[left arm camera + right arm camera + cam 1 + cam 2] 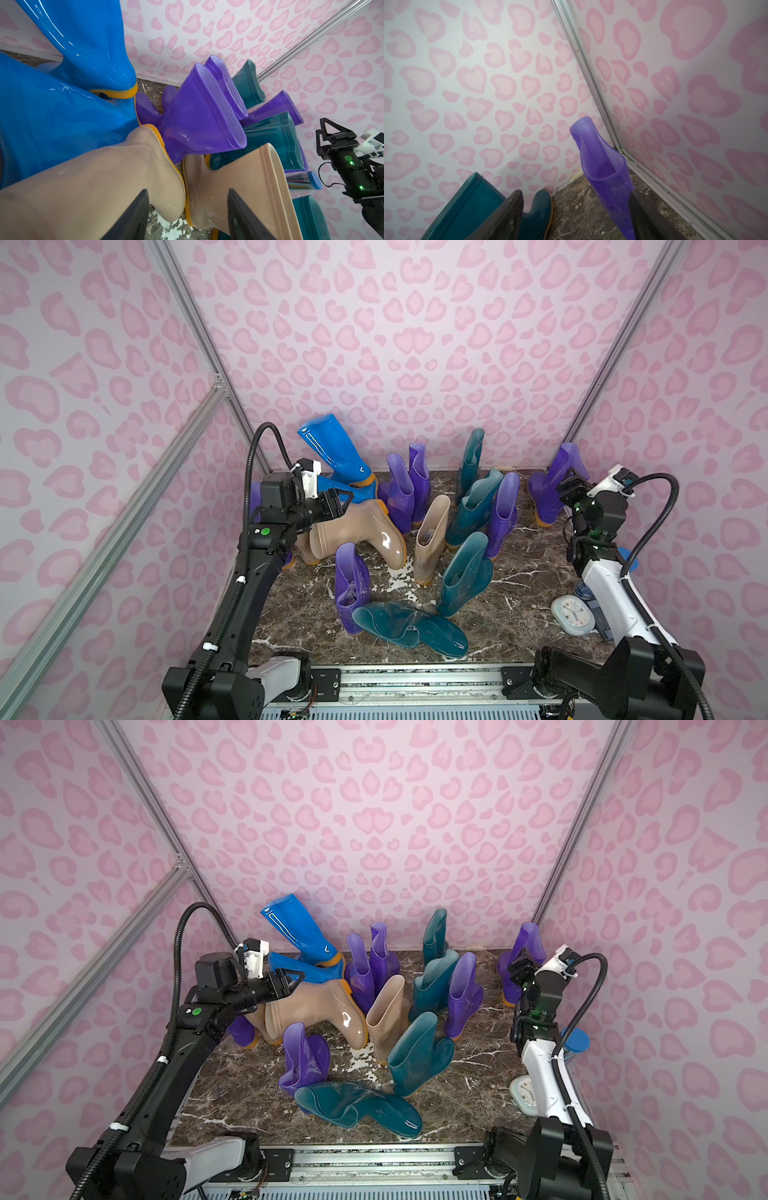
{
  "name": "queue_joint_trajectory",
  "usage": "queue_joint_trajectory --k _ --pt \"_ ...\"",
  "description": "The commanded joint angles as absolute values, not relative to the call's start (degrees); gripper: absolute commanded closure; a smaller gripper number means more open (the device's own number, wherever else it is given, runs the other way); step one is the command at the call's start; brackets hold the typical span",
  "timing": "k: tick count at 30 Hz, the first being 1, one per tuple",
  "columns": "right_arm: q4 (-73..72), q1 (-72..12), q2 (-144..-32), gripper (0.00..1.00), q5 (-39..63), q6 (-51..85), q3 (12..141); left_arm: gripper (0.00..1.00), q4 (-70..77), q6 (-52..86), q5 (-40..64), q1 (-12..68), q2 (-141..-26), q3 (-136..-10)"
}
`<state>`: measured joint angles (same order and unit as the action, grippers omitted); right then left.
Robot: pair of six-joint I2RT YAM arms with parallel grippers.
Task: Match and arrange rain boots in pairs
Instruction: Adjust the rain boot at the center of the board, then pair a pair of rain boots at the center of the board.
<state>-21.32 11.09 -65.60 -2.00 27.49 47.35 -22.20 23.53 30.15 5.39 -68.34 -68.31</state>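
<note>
Rain boots crowd the marble floor (519,572). A bright blue boot (332,452) leans on the back wall over another blue one (330,486). My left gripper (345,499) (187,218) is open just above a beige boot (361,535) lying on its side, beside an upright beige boot (432,539). My right gripper (569,485) (577,218) is open at the back right corner. The shaft of a purple boot (604,176) stands next to one finger (645,218). Purple boots (409,485) and teal boots (473,506) stand in the middle. One teal boot (407,626) lies in front.
A small white clock (572,614) lies by the right arm's base. A blue-capped cylinder (575,1042) stands against the right wall. Pink-patterned walls close in three sides, and a metal rail (415,680) runs along the front.
</note>
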Motion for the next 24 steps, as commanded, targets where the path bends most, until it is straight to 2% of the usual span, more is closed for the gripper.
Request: queue_joint_trajectory --k 1,9,14,21,24 --pt "-14.99 7.89 -62.33 0.19 -6.71 25.16 46.17 0.38 -19.31 24.0 31.69 5.79 -67.9 -68.05" --pt "-4.88 -6.15 -54.4 0.18 -8.34 23.5 42.63 0.39 -19.15 24.26 32.34 7.7 -67.47 -67.9" --pt "1.8 -15.11 -51.46 0.16 -13.56 21.75 44.4 0.39 -19.18 24.08 32.35 8.94 -67.17 -67.85" --pt "8.35 -17.26 -51.06 0.11 -13.58 21.15 47.55 0.39 -19.44 23.87 32.61 10.14 -67.33 -67.91" --pt "9.46 -17.3 -51.95 0.05 -11.67 20.89 48.11 0.38 -19.65 23.67 32.37 10.39 -67.38 -67.94"
